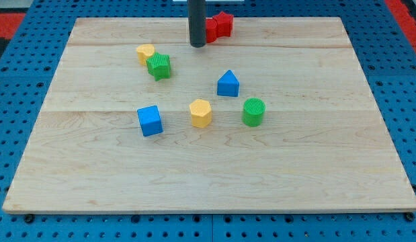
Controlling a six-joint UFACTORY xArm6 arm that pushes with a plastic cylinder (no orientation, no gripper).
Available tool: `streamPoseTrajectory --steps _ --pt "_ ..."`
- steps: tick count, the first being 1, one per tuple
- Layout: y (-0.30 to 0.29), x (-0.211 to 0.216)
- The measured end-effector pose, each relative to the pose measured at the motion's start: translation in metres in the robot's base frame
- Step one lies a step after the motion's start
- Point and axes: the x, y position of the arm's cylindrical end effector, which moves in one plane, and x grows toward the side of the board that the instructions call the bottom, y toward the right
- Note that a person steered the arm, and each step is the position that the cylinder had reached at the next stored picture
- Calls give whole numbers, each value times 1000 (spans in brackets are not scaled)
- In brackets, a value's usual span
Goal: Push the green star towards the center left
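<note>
The green star [159,66] lies on the wooden board at upper left of centre, touching a yellow block [145,52] at its upper left. My tip [197,44] stands on the board to the upper right of the green star, about a block's width away from it. The rod partly hides a red block [212,29] behind it.
A red star [224,23] sits by the red block near the board's top edge [275,20]. A blue house-shaped block [228,84], a green cylinder [253,111], a yellow hexagon-like block [201,113] and a blue cube [150,120] lie around the middle.
</note>
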Motion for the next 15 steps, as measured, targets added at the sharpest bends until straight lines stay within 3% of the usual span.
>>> streamPoseTrajectory --steps 1,7,9,15 --pt "-1 28" --pt "-51 48" --pt "-76 72" --pt "-129 47"
